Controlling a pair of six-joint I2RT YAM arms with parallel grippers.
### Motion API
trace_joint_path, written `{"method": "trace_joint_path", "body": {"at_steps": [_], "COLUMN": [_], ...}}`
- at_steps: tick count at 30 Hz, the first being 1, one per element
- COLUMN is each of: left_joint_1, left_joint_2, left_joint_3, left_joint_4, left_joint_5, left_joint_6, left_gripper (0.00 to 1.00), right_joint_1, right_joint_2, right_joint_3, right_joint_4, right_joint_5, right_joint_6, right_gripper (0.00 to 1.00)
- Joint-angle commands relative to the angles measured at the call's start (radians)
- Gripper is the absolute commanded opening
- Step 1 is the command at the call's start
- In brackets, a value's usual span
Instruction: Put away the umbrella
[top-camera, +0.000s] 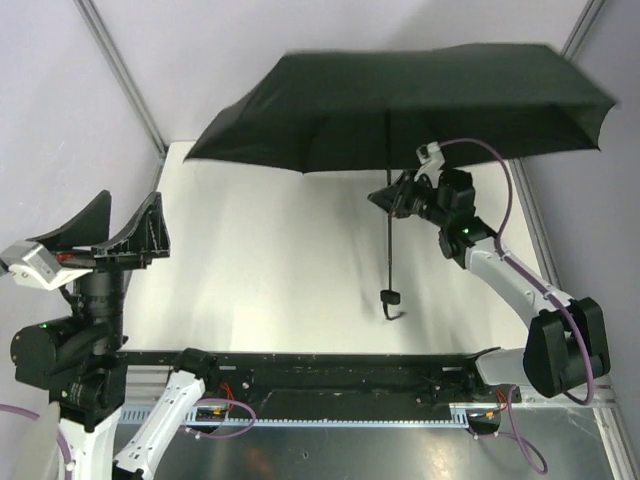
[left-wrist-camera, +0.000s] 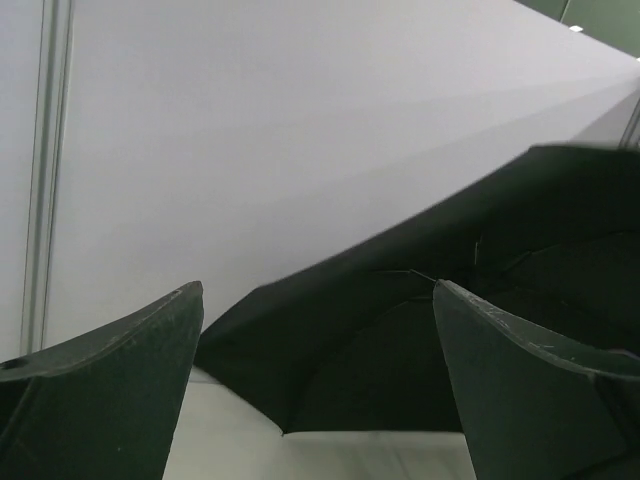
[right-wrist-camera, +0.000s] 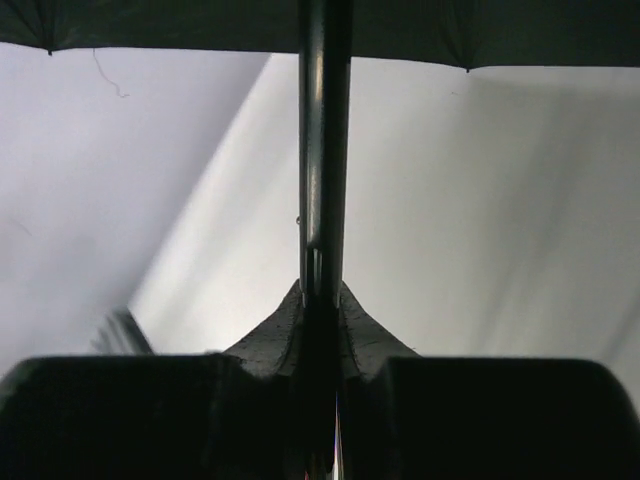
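The umbrella (top-camera: 400, 105) stands open above the counter (top-camera: 260, 270) at the back right. Its shaft (top-camera: 388, 225) runs straight down to the handle (top-camera: 391, 297), which hangs close over the counter; I cannot tell whether it touches. The right gripper (top-camera: 390, 198) comes in from the right, crosswise to that upright axis, and is clamped on the upper shaft. The left gripper (top-camera: 130, 212) is raised at the far left with its jaws spread wide, well apart from the umbrella and facing the canopy's edge. The right arm is nearer, so folding probably calls for the left to reach across.
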Motion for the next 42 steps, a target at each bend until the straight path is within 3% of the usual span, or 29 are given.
{"method": "trace_joint_path", "body": {"at_steps": [1, 6, 10, 13, 18, 26, 32, 34, 38, 42], "left_joint_1": [-0.004, -0.014, -0.035, -0.038, -0.072, -0.389, -0.458, -0.464, -0.468, -0.473], "left_joint_2": [-0.029, -0.057, -0.002, 0.125, 0.416, 0.696, 0.741, 0.743, 0.799, 0.847], "left_joint_3": [0.044, 0.022, -0.041, -0.086, -0.063, -0.004, -0.060, -0.082, -0.076, -0.074], "left_joint_4": [-0.052, -0.154, -0.169, -0.153, -0.096, 0.081, 0.206, 0.241, 0.251, 0.253], "left_joint_5": [0.023, 0.061, 0.290, 0.486, 0.734, 0.794, 0.843, 0.836, 0.870, 0.925], "left_joint_6": [0.001, -0.007, -0.162, -0.367, -0.547, -0.516, -0.465, -0.456, -0.430, -0.432], "left_gripper": [0.99, 0.97, 0.96, 0.93, 0.83, 0.86, 0.85, 0.81, 0.56, 0.57], "right_joint_1": [-0.085, -0.129, -0.102, -0.063, 0.027, 0.150, 0.156, 0.163, 0.201, 0.261], "right_joint_2": [-0.072, -0.120, -0.171, -0.214, -0.237, -0.221, -0.210, -0.208, -0.220, -0.223], "right_joint_3": [0.099, 0.102, 0.102, 0.102, 0.098, 0.079, 0.078, 0.078, 0.078, 0.079], "right_joint_4": [-0.040, -0.018, -0.008, -0.006, 0.067, 0.236, 0.252, 0.259, 0.256, 0.268], "right_joint_5": [0.017, -0.029, -0.030, 0.013, 0.085, 0.179, 0.217, 0.214, 0.244, 0.310], "right_joint_6": [0.330, 0.430, 0.453, 0.451, 0.470, 0.477, 0.478, 0.486, 0.478, 0.448], "right_gripper": [0.00, 0.00, 0.00, 0.00, 0.00, 0.00, 0.00, 0.00, 0.00, 0.00]}}
